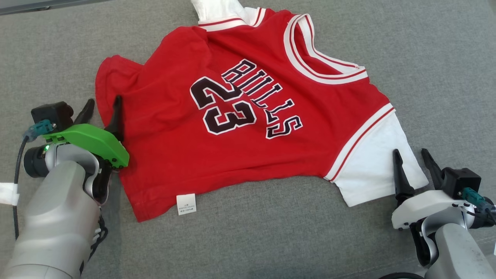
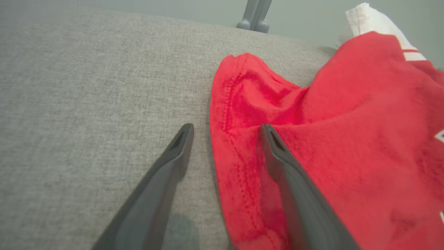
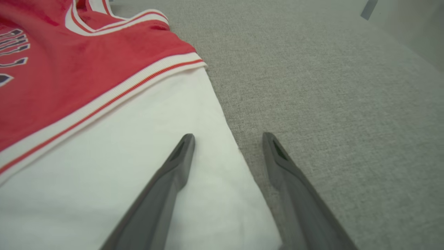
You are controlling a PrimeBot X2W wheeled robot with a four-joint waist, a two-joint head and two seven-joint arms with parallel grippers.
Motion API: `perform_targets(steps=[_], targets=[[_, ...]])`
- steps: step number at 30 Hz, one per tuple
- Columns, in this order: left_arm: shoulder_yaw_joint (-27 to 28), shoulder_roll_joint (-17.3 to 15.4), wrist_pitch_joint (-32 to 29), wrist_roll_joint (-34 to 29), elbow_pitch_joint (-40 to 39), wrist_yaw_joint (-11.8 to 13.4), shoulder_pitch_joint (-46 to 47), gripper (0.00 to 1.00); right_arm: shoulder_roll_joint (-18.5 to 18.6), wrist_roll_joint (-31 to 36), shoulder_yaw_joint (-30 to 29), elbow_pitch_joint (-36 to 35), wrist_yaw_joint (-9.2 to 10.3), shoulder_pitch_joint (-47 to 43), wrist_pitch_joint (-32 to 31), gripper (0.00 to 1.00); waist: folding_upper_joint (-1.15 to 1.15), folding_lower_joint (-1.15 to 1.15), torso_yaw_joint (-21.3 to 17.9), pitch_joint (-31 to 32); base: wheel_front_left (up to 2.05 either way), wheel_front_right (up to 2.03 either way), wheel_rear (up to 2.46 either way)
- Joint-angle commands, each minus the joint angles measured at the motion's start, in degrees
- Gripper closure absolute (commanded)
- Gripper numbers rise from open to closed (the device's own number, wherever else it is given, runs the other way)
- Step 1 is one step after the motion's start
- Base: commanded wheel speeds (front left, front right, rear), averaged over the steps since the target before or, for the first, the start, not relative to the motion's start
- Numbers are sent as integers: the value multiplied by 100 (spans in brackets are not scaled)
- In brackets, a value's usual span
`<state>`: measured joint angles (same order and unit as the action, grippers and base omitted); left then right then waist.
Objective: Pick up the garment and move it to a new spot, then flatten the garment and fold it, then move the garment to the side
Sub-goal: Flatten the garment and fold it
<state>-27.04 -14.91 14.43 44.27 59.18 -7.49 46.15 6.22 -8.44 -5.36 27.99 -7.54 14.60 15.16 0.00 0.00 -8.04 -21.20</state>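
Grey cushion [image 1: 434, 54] bears the shirt [image 1: 174, 155], spread but rumpled. Its hem lies between the wide left claw [image 1: 104, 106], its sleeve [image 1: 372, 174] between the wide right claw [image 1: 410, 159]. Smoothing and folding seemingly remain.

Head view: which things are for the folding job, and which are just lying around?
For the job:
red jersey
left gripper, open at the jersey's hem
right gripper, open at the white sleeve

Just there:
grey fabric surface under it all
grey legs behind the surface
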Motion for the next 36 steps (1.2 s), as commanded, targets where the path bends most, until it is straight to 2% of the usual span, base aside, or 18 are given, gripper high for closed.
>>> perform_targets(steps=[1, 8, 10, 13, 16, 17, 18, 21, 29, 36], targets=[[-48, -39, -2, 3, 8, 1, 96, 100, 6, 18, -7, -4, 10, 45, -1, 0, 0, 0, -59, -49, 0, 0, 0], [-64, -295, 87, -200, -221, 1, 468, 100, -41, -22, -31, -6, 10, 42, -2, 0, 0, 0, -146, -156, 0, 0, 0], [174, -449, 80, -412, -511, 161, 599, 100, -68, -28, -21, -16, 10, 80, -6, 0, 0, 0, -169, -215, 0, 0, 0], [602, -646, 77, -840, -1054, 548, 618, 100, -115, -25, 25, -39, 9, 144, -6, 0, 0, 0, -225, -293, 0, 0, 0], [896, -654, 76, -1134, -1259, 707, 468, 100, -144, -37, 77, -19, 9, 182, -6, 0, 0, 0, -274, -301, 0, 0, 0], [951, -642, 77, -1197, -1222, 729, 428, 64, -154, -16, 106, -4, 9, 188, -6, 0, 0, 0, -289, -288, 0, 0, 0], [1000, -622, 77, -1261, -1188, 738, 410, 0, -169, -25, 119, 17, 10, 192, -6, 0, 0, 0, -299, -264, 0, 0, 0], [1232, -480, 76, -1373, -1205, 760, 255, 0, -173, -49, 87, 48, 10, 188, -6, 0, 0, 0, -286, -162, 0, 0, 0], [1886, -24, 77, -1648, -1794, 580, -658, 0, -152, -54, -72, 110, 9, -27, -1, 0, 0, 0, -43, 266, 0, 0, 0], [2325, 657, 70, -1826, -2335, 207, -1892, 0, -201, -127, -14, 230, 9, -222, 0, 0, 0, 0, 213, 813, 0, 0, 0]])
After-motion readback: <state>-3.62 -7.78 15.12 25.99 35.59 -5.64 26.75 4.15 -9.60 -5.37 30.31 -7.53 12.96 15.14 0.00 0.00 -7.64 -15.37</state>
